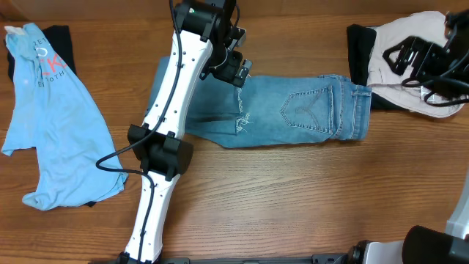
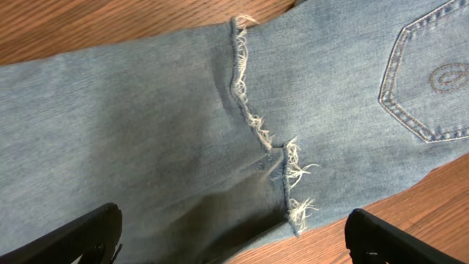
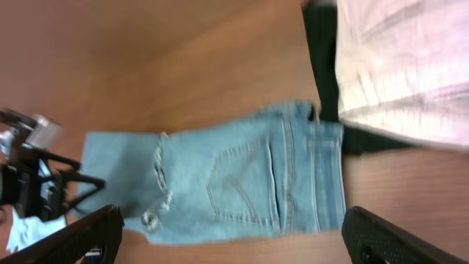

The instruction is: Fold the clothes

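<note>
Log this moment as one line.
left claw: open, above frayed hem of jeans | right claw: open, above beige trousers | jeans: legs folded over, back pocket up | T-shirt: unfolded

This looks like a robot test bench in a lab or workshop rather than a home. A wood-grain table [image 1: 293, 198] fills every view, and no room shows beyond it. Two machine arms reach over it. The left arm [image 1: 172, 95] is white and black, with a bare black cable [image 1: 110, 163] looping off its elbow. Jeans [image 1: 300, 110] lie flat below the left gripper [image 1: 236, 73] and its jaws. Pale cloth [image 1: 399, 37] lies below the right gripper [image 1: 397, 55].
</note>
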Robot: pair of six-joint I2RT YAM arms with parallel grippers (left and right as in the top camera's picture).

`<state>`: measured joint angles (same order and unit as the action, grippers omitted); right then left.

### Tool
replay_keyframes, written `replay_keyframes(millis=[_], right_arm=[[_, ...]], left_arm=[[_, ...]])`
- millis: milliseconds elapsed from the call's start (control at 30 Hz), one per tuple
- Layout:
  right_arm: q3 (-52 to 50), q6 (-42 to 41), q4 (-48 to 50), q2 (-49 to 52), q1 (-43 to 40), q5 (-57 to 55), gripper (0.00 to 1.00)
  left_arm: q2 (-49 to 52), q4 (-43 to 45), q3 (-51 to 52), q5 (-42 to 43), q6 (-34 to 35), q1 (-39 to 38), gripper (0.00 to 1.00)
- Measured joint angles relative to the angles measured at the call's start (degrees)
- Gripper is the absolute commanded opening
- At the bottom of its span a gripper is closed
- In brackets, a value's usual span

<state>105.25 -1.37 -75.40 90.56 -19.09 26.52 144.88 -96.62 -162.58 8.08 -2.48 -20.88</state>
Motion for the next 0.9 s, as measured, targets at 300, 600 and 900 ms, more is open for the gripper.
replay_keyframes(millis=[300,600,900], right_arm=[[-28.39,2.25,16.9,0.35,0.02,-1.07,1.0],[-49.86,1.62,46.51,0.59,-0.26,-1.25,1.0],[-52.41,-1.05,54.77,11.3,-0.42,1.49,0.39]], left_arm=[[-5.57,-0.02,-0.2,-0.5,0.61,0.46,1.0],[-5.57,-0.07,-0.2,-0.87,0.63,0.46,1.0],[-5.57,-0.04,-0.2,-0.85,0.61,0.46,1.0]])
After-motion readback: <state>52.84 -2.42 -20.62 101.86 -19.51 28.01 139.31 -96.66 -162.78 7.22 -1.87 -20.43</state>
